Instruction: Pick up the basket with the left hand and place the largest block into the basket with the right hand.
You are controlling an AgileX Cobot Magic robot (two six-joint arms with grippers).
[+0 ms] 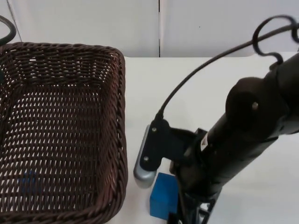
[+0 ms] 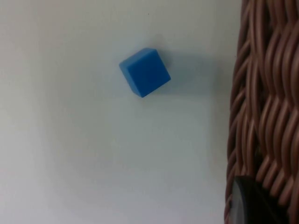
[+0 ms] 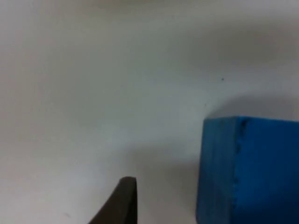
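White table point(image 1: 187, 79) — large blue block point(image 1: 163, 195) near front edge, small blue cube point(image 2: 145, 72).

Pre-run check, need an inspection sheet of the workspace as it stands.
Surface: white table, bare where visible.
Job's things: wicker basket at the left, no block in it. Large blue block on the table, right of the basket, apart from it. Small blue block on the table, beside the basket rim.
Clutter: nothing seen.
Hands: left hand at the basket rim. Right hand low over the table, next to the large blue block.
Surroundings: grey partition wall behind the table.
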